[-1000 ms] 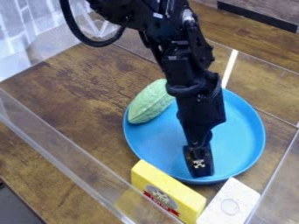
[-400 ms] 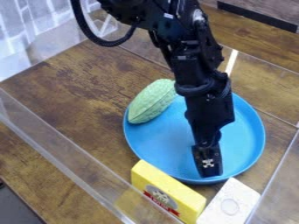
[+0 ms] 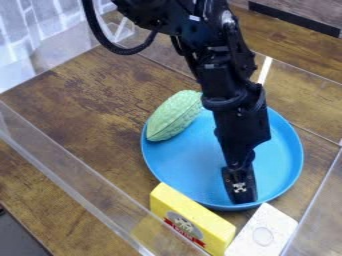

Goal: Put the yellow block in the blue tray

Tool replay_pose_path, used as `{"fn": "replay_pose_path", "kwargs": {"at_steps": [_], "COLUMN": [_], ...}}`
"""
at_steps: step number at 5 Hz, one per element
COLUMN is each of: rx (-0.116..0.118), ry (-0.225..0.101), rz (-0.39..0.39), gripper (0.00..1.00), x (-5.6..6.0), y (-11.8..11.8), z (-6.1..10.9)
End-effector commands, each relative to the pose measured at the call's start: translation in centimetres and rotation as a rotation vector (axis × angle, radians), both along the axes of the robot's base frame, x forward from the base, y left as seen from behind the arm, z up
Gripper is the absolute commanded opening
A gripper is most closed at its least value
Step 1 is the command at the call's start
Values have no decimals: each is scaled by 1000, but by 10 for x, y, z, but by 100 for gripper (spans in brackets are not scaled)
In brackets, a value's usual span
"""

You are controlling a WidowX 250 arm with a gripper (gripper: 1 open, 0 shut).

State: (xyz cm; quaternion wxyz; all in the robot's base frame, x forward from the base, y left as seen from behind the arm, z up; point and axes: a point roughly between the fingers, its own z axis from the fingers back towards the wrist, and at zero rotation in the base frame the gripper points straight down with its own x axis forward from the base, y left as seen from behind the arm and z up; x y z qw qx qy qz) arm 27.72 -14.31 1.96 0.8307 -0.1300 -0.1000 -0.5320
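Compared with the frame of a second ago, the black arm has shifted a little toward the right of the frame and its claw sits slightly lower and further right over the plate; the objects on the table lie where they did, and since the nearer earlier frame nothing visibly differs

Nearest, at the bottom of the frame right of centre, the yellow block (image 3: 190, 219) lies on the wooden table (image 3: 67, 110), outside the blue tray (image 3: 275, 152) and just beside its near rim; whether it touches the rim I cannot tell. A paler patch shows on the block's near face. Just to its right, in the lower right corner, sits a white speckled square (image 3: 261, 236), close against the block's end.

A clear wall (image 3: 60, 185) runs along the lower left, from the left edge down toward the bottom centre, in front of the block.

Behind the block, the blue tray fills the centre right of the frame. The claw (image 3: 238, 186) points steeply down over the near part of the tray, just inside its rim and close above its floor. It holds nothing and its jaws stand apart, though from this angle the gap itself is hard to make out. A small white mark shows on its dark tip.

Further back, at the tray's left rim, a green textured oval (image 3: 173, 115) rests tilted, leaning onto the rim with its lower end inside the tray.

The arm (image 3: 214, 70) rises from the claw toward the upper centre of the frame, where a black cable (image 3: 100, 38) loops at the upper left
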Motion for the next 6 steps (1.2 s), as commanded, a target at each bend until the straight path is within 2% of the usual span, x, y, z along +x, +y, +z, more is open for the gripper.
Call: {"fn": "replay_pose_path", "kwargs": {"at_steps": [1, 6], "rx": [8, -21], "ry": [58, 79], "rz": [-22, -79], "gripper": [100, 100], "x": [-9, -10], "y": [-1, 0], "z": [-15, -14]}}
